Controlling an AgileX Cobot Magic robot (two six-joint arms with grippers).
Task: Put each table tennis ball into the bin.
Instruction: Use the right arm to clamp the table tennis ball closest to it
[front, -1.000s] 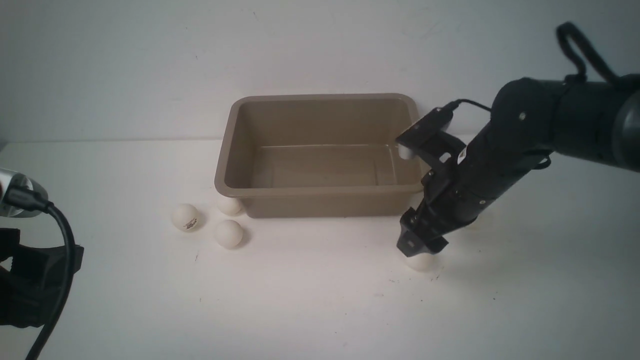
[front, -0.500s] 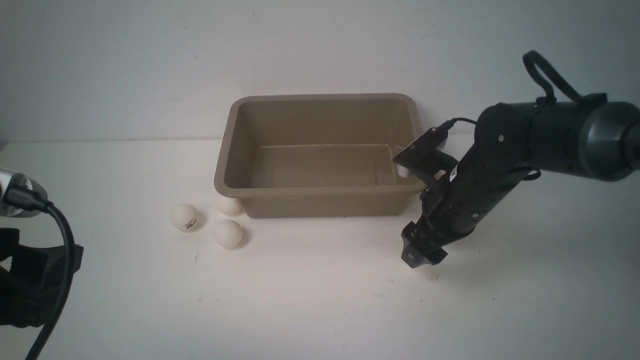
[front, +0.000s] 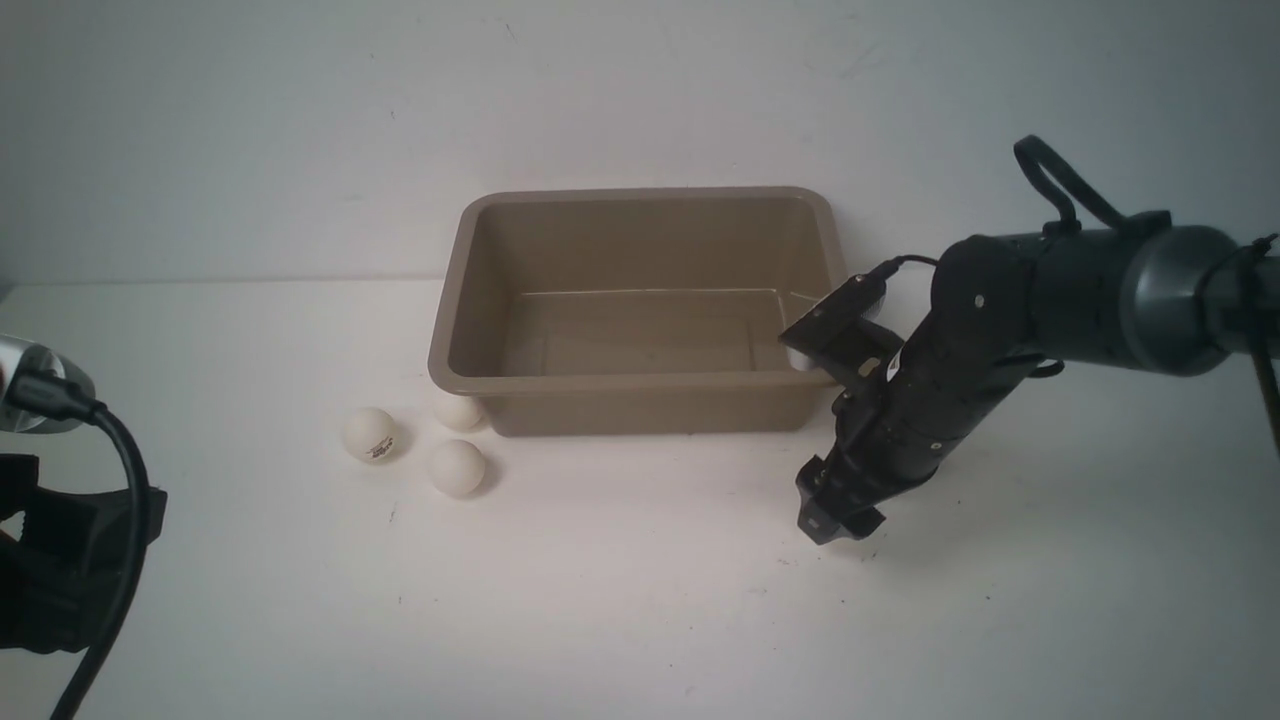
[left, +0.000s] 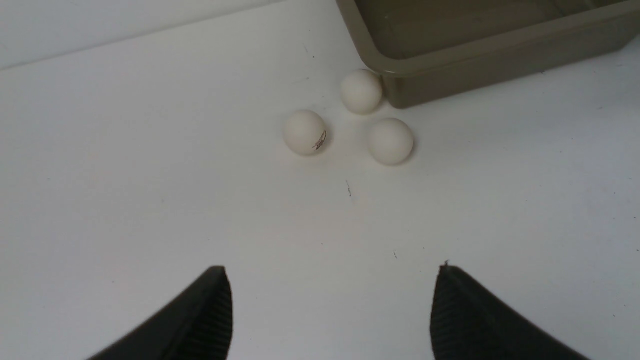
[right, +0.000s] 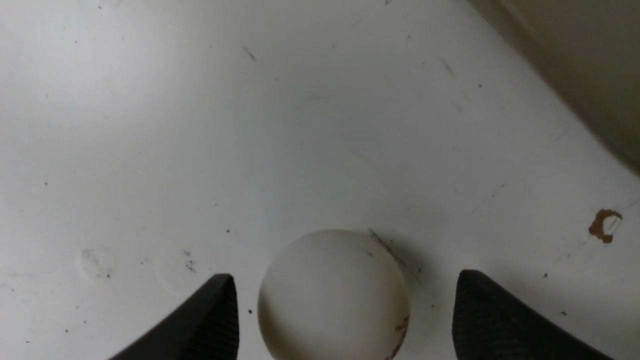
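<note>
Your right gripper (front: 838, 520) was down at the white tabletop (front: 640, 620), just off the near right corner of the rectangular taupe plastic bin (front: 640, 381) with its rolled rim and sloping walls. In the front view the gripper's body hid the target. The right wrist view showed it: a small matte off-white table tennis ball (right: 332, 295) resting on the table between the two black ribbed fingers (right: 210, 320). The jaws stood open. A strip of table showed on either side of the ball, narrower on one side than the other, so as far as I could tell neither pad was touching it.

I judged that ball to be almost weightless, hollow, thin-shelled and smooth. It would have rolled at the slightest nudge, and the pad that arrived first was likely to push it aside rather than pinch it. The place to take it was across its widest girth, with the pads level with its middle. Closing higher up could have squirted it out from under the fingers. It called for a light squeeze only, since a hard one might have dented the shell.

Your left gripper (left: 330, 270) hung open and empty over bare table, well apart from three more balls by the bin's near left corner. One bore a dark printed mark (front: 370, 434), one sat tucked against the bin (front: 458, 411), and one lay in front of that (front: 457, 467). The bin looked empty, and I saw no other balls.
</note>
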